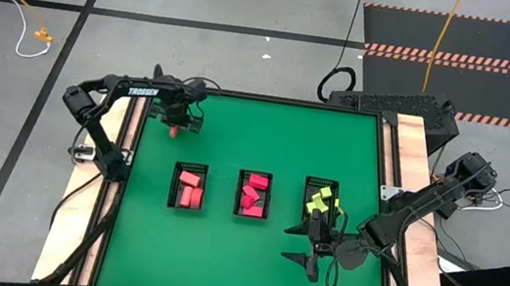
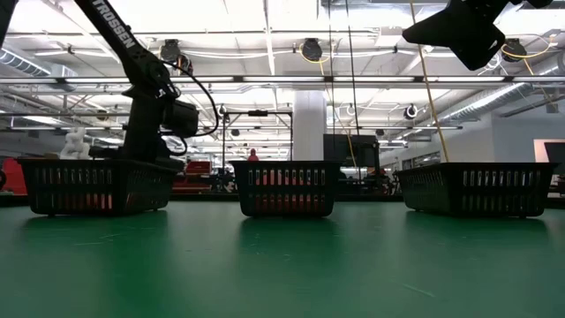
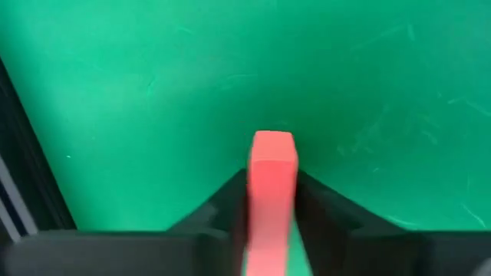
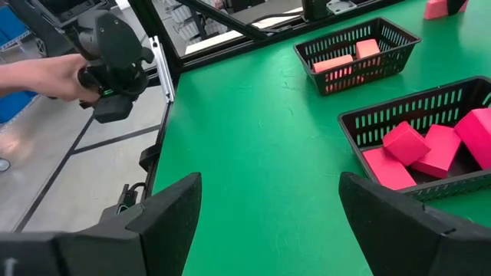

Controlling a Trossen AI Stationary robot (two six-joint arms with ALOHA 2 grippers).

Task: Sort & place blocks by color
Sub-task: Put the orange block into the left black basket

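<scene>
Left wrist view shows a salmon-red block (image 3: 271, 180) pinched between the left hand's two dark fingers (image 3: 326, 211), its free end sticking out over the bare green tabletop (image 3: 153, 92). In the high view the left hand (image 1: 176, 125) sits near the far left corner of the tabletop, with that block (image 1: 173, 132) a small red spot at its tip, well apart from the baskets. Three black mesh baskets stand in a row across the middle: the left basket (image 1: 189, 185) holds salmon-red blocks (image 1: 190, 190), the middle basket (image 1: 252, 193) holds pink-red blocks (image 1: 251, 196), and the right basket (image 1: 320, 203) holds yellow-green blocks (image 1: 320, 199). The right hand (image 1: 315, 262) hovers just in front of the right basket, fingers spread wide and holding nothing. In the right wrist view, a person's hand (image 4: 54, 77) grips a dark controller (image 4: 113, 65) beyond the tabletop's edge.
</scene>
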